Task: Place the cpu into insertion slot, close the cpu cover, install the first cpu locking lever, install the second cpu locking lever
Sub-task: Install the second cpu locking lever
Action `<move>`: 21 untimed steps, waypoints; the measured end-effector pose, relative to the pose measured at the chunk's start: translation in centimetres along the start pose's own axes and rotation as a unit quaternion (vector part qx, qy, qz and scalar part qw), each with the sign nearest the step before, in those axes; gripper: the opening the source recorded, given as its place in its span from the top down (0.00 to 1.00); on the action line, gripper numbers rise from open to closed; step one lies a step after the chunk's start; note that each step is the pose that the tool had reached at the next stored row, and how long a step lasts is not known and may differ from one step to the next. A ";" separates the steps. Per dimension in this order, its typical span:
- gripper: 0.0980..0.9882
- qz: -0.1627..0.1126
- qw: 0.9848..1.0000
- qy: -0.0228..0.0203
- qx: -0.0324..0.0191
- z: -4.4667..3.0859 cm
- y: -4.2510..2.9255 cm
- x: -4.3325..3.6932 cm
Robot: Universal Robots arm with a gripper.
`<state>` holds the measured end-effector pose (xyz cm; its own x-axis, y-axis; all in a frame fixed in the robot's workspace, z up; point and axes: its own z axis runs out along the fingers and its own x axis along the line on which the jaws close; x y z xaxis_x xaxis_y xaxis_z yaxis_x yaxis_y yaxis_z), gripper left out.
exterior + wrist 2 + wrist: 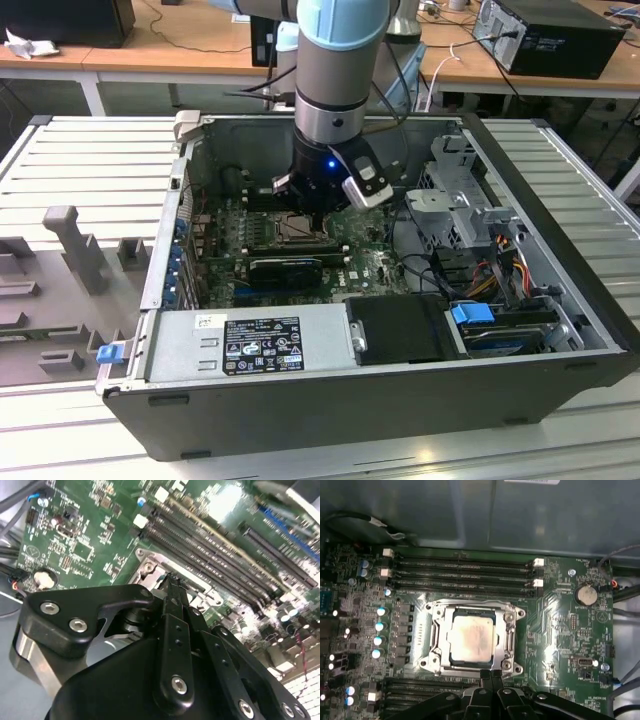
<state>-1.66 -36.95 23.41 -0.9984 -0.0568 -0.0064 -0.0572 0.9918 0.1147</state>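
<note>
In the first wrist view the cpu (471,638), a pale square chip with a metal top, lies flat in the insertion slot (436,656). The silvery cpu cover (508,639) lies down around it as a frame. My gripper (491,674) has its black fingers pressed together, shut, with the tips at the socket's edge and nothing visible between them. The second wrist view shows the same tips (173,580) just over the socket's metal rim (148,568). In the exterior view the gripper (318,212) hangs low over the socket (288,229) inside the open computer case.
Long black memory slots (462,569) run beside the socket. A black card (287,267) and a power supply box (250,345) sit toward the case front. Drive cage and cables (480,225) fill the exterior view's right. A coin battery (585,595) sits on the board.
</note>
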 end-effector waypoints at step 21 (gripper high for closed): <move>0.99 -0.001 1.000 0.002 -0.025 0.88 -1.16 3.85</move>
<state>-5.44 -38.22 22.38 -0.9982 -0.0594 -0.0026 -0.0590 0.9848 0.1636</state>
